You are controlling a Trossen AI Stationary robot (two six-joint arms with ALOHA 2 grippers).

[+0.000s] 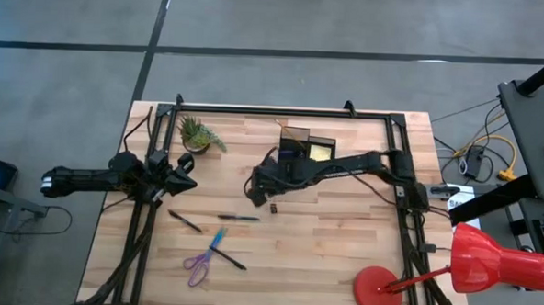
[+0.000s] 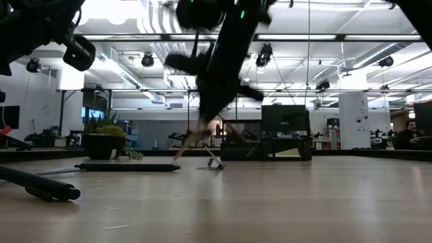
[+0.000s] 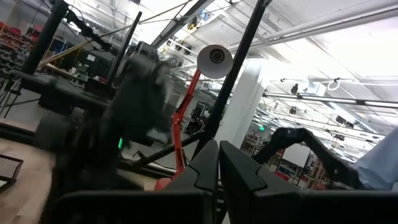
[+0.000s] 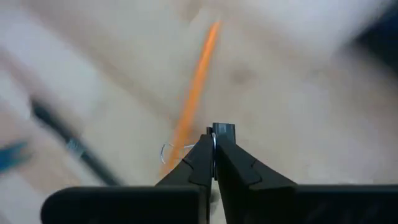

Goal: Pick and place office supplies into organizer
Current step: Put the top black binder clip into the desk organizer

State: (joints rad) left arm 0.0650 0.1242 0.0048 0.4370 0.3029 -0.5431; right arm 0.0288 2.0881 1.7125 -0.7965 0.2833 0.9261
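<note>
My right gripper [image 1: 254,196] hangs over the table's middle, near side of the black organizer [image 1: 295,144], shut on an orange pencil [image 4: 196,87]. A yellow sticky pad [image 1: 320,152] sits in the organizer. A small dark clip [image 1: 274,208] rests on the table beside that gripper. Nearer lie three black pens [image 1: 184,221] [image 1: 237,217] and purple scissors [image 1: 198,264]. My left gripper [image 1: 184,172] waits at the left, near the plant, raised and shut [image 3: 217,158] on nothing. My right gripper [image 4: 214,140] comes from above, pointing down, fingers closed. The orange pencil [image 2: 192,140] slants down from it, and its lower end [image 2: 179,156] touches the table. My own fingers hide which part of the pencil they have.
A small green potted plant [image 1: 196,135] stands at the far left. A red desk lamp [image 1: 474,258] fills the near right corner. A black frame [image 1: 283,110] runs along the table's far and side edges. Bare wood lies between the pens and the lamp.
</note>
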